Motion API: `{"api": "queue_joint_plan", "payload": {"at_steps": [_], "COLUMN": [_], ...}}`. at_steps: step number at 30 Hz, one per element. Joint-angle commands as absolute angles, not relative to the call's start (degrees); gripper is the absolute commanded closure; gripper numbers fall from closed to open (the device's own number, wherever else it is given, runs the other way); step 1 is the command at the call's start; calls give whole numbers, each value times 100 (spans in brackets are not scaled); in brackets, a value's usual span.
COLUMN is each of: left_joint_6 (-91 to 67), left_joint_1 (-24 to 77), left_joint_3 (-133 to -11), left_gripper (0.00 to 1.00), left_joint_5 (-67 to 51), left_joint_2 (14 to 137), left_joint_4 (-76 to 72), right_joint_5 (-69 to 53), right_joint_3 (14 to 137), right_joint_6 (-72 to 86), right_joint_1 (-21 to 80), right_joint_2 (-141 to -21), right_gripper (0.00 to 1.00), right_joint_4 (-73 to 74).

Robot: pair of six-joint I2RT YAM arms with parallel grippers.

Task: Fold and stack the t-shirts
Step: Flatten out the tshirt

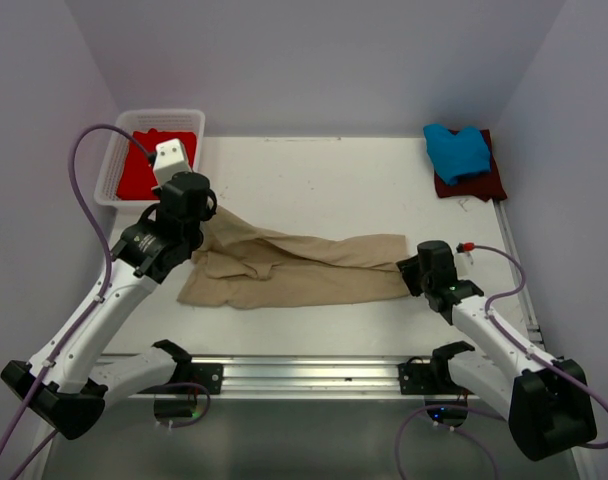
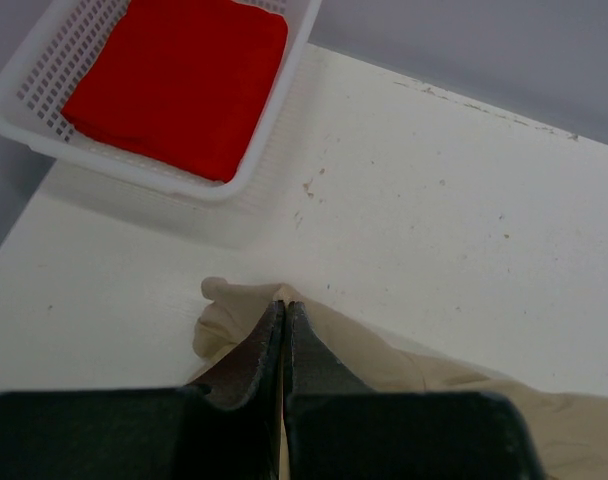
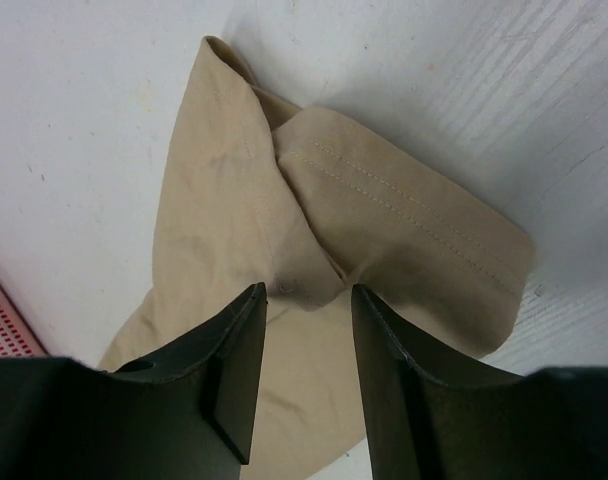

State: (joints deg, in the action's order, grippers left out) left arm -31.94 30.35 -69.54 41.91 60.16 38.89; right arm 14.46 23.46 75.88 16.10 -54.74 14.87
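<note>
Left gripper (image 2: pixel 285 305) is pinched tight on a corner of the soft tan t-shirt (image 1: pixel 294 270) — beyond its tips, a white lattice basket (image 2: pixel 284 110) holds a folded red t-shirt (image 2: pixel 179 80). The right gripper (image 3: pixel 306 295) has its fingers apart, straddling a bunched, stitched hem on the scuffed white table (image 2: pixel 434 200)

A robot lab cell: plain lilac walls (image 1: pixel 314 60) box in a white table (image 1: pixel 324 185), two arms (image 1: pixel 96 318) bolted to a metal rail (image 1: pixel 304 373).
</note>
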Motion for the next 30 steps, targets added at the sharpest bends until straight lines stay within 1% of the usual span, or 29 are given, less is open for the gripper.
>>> {"api": "queue_joint_plan", "payload": {"at_steps": [1, 2, 4, 5, 8, 9, 11, 13, 18, 21, 22, 26, 28, 30], "left_joint_6": [-3261, -3261, -3269, -3261, -3261, -3252, -3252, -3252, -3138, -2717, -2638, -2050, -1864, -1601], "left_joint_1": [2979, 2979, 2971, 2979, 2979, 2979, 2979, 2979, 2971, 2971, 2971, 2979, 2988, 2988], "left_joint_3": [-6935, -6935, -6935, -6935, -6952, -6952, -6943, -6926, -6812, -6697, -6723, -7039, -7268, -7488], "left_gripper": [100, 100, 100, 100, 100, 100, 100, 100, 100, 100, 100, 100, 100, 100], "left_joint_5": [4245, 4245, 4236, 4236, 4245, 4254, 4263, 4263, 4202, 3850, 3797, 3307, 3095, 2822], "left_joint_2": [5924, 5924, 5924, 5915, 5906, 5898, 5897, 5897, 5828, 5705, 5695, 5661, 5590, 5441], "left_joint_4": [3744, 3744, 3744, 3735, 3753, 3762, 3779, 3779, 3622, 3139, 3077, 2708, 2576, 2374], "right_joint_5": [1748, 1810, 1942, 1995, 1986, 1986, 2004, 2013, 2083, 1794, 1515, 987, 1046, 1326], "right_joint_3": [2382, 2364, 2364, 2364, 2417, 2426, 2435, 2487, 2794, 3390, 3889, 5499, 6245, 6529], "right_joint_6": [7559, 7524, 7436, 7409, 7295, 7269, 7207, 7067, 6418, 5417, 4822, 3606, 3202, 2972], "right_joint_1": [1582, 1582, 1547, 1529, 1477, 1477, 1468, 1468, 1468, 1468, 1468, 1468, 1477, 1477], "right_joint_2": [-5510, -5546, -5668, -5721, -5888, -5897, -5819, -5679, -4792, -4597, -4658, -5369, -5581, -5546], "right_gripper": [57, 59, 65, 71, 83, 92, 100, 100, 100, 100, 100, 100, 100, 100], "right_joint_4": [1257, 1213, 1082, 1046, 941, 932, 914, 975, 1248, 1256, 1344, 2204, 2643, 2707]}}
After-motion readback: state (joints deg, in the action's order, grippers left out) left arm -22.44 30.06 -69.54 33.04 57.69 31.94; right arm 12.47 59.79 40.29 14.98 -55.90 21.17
